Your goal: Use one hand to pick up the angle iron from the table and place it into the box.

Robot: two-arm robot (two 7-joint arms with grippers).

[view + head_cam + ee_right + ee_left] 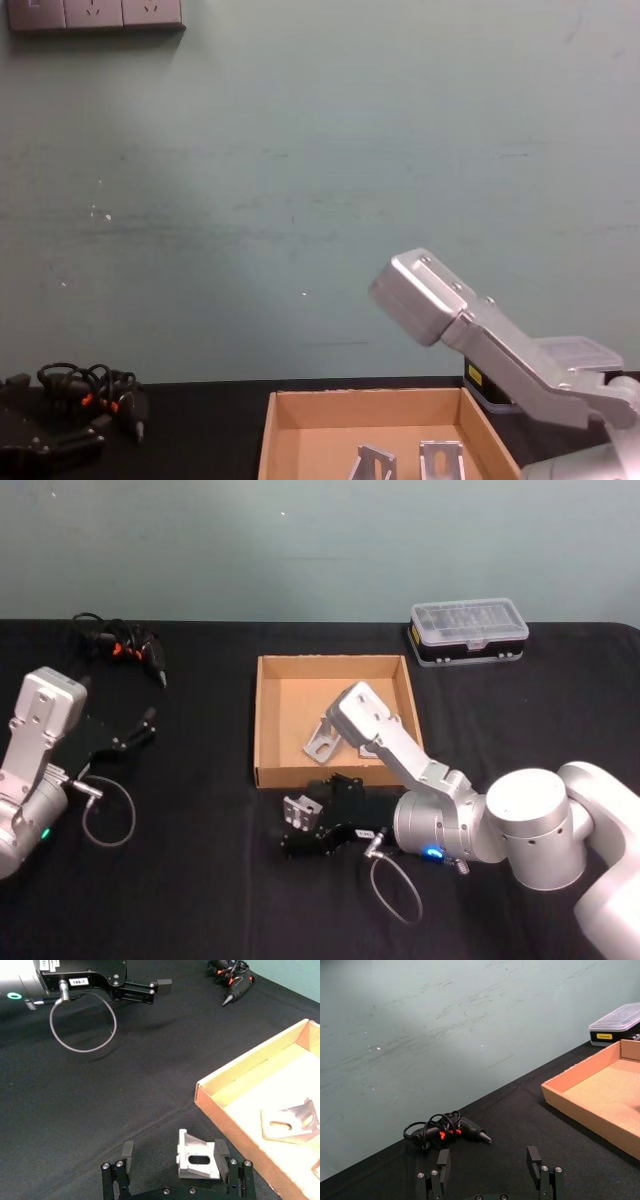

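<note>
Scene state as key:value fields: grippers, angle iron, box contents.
right gripper: open, low at the table, a finger on either side of the angle iron
angle iron: on the table, just outside the box's near wall, not clamped
box: holds two other angle irons
left gripper: open, parked over the table's left side
status: pick not yet done

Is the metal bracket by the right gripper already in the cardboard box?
Out. The angle iron lies outside the box, within the open right gripper.
</note>
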